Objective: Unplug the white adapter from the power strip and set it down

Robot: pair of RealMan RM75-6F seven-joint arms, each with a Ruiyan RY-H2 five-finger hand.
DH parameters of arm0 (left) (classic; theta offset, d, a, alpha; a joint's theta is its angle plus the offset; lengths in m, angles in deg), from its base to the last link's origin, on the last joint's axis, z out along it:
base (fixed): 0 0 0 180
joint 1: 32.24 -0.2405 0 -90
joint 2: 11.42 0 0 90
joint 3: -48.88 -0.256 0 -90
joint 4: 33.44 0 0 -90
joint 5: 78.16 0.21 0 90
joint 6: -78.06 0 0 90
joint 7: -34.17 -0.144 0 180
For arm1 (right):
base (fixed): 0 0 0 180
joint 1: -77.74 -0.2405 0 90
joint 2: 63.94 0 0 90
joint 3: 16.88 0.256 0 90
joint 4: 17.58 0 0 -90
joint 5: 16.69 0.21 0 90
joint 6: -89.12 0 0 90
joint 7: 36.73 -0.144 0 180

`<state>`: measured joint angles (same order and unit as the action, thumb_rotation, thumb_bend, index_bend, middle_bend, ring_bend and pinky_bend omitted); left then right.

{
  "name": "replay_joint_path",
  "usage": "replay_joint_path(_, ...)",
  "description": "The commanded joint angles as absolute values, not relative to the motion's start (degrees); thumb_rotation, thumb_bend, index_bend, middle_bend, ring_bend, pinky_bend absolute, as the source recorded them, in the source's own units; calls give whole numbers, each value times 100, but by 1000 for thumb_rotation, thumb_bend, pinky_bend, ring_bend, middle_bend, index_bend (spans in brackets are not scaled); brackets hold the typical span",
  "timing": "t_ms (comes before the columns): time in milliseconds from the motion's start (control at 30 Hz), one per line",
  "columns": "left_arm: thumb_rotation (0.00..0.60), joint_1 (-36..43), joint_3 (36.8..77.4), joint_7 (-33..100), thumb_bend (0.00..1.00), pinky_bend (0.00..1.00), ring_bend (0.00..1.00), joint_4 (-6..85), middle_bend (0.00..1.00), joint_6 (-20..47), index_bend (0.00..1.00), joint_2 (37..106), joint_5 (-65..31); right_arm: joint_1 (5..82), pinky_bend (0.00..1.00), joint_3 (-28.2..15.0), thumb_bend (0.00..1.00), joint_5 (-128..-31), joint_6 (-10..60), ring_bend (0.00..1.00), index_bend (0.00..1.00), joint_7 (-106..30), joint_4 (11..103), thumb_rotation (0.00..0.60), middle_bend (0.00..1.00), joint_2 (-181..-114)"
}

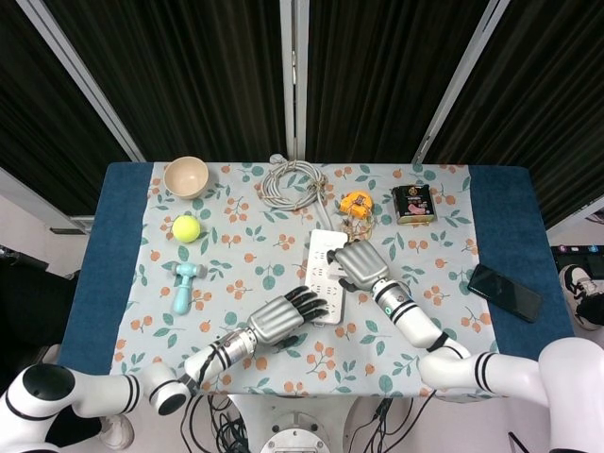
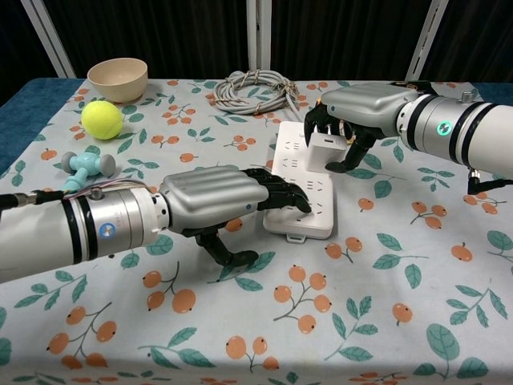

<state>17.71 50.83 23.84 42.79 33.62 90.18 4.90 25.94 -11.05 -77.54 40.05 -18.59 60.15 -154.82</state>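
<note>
right hand (image 2: pixel 346 127) grips white adapter (image 2: pixel 327 151), seemingly plugged; left hand (image 2: pixel 215 199) presses power strip (image 2: pixel 303 189).

Dark curtains (image 1: pixel 198 75) behind; floral tablecloth (image 1: pixel 255 236) over blue table (image 1: pixel 113 245)

A robot test lab rather than a home — black curtains (image 1: pixel 198 75) on metal poles (image 1: pixel 293 75) wall in a single desk (image 1: pixel 500 217), its floral cloth (image 1: pixel 236 245) strewn with unrelated props: bowl (image 1: pixel 186 176), tennis ball (image 1: pixel 186 227), coiled cable (image 1: pixel 290 181), tin (image 1: pixel 412 203), phone (image 1: pixel 505 292) — cables hang below.
</note>
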Motion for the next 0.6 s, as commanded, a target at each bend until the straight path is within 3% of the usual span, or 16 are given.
replay_joint_path(33, 600, 1774, 5086, 2404, 380, 19, 11, 4261, 74, 3373, 113, 9020, 470, 2650, 410, -1091, 327, -7883, 4013, 399, 969, -1968, 5953, 600, 726, -15477)
replay_joint_path(600, 600, 1783, 5069, 2511, 380, 20, 11, 4272, 74, 3354, 113, 8958, 454, 2858, 430, -877, 340, -8359, 3971, 416, 982, -2704, 5821, 600, 737, -15459)
